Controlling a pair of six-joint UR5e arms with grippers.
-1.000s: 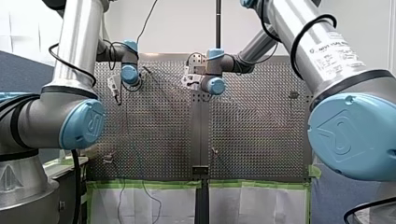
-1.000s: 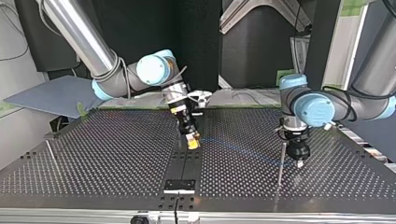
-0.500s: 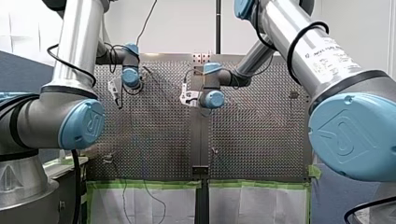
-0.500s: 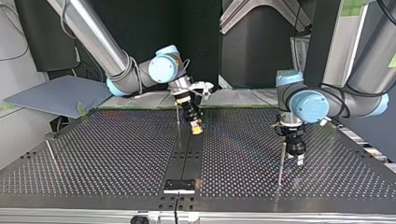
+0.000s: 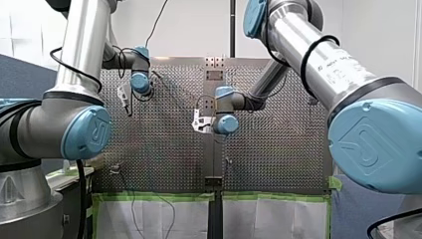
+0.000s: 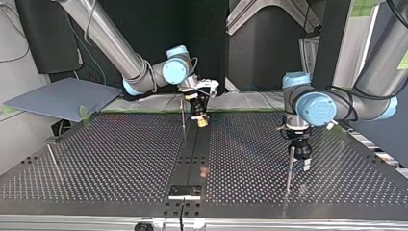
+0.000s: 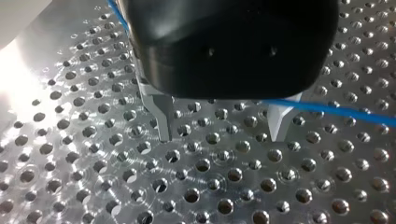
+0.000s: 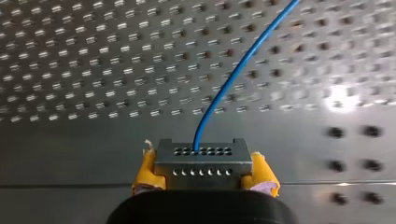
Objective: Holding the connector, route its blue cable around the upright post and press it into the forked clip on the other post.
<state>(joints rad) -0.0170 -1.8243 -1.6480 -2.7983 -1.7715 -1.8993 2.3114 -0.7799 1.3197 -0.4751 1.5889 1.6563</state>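
REMOTE RIG, CABLE-ROUTING TRIAL: My right hand is clamped on the connector, its yellow pads pressing the grey block from either side. The blue cable leaves the connector's face ahead of the hand. From there it curves up and away over the perforated desk. Seen from across the desk in the top view, this hand hangs low over the smooth centre strip. A thin post stands upright just beside it.

My left hand points down at the desk with its two metal fingers apart and nothing between their tips. The blue cable crosses close to the base of one finger and runs off to the side of the hand. In the wrist view I cannot tell whether it touches the metal. In the top view a second post rises just beside this hand. I cannot tell whether the two are in contact.

A third rod stands well apart from both hands, beyond my right hand.

The posts are too small in these views for me to say which one carries the forked clip. The cable's run between my two hands is too faint to follow in the top view.
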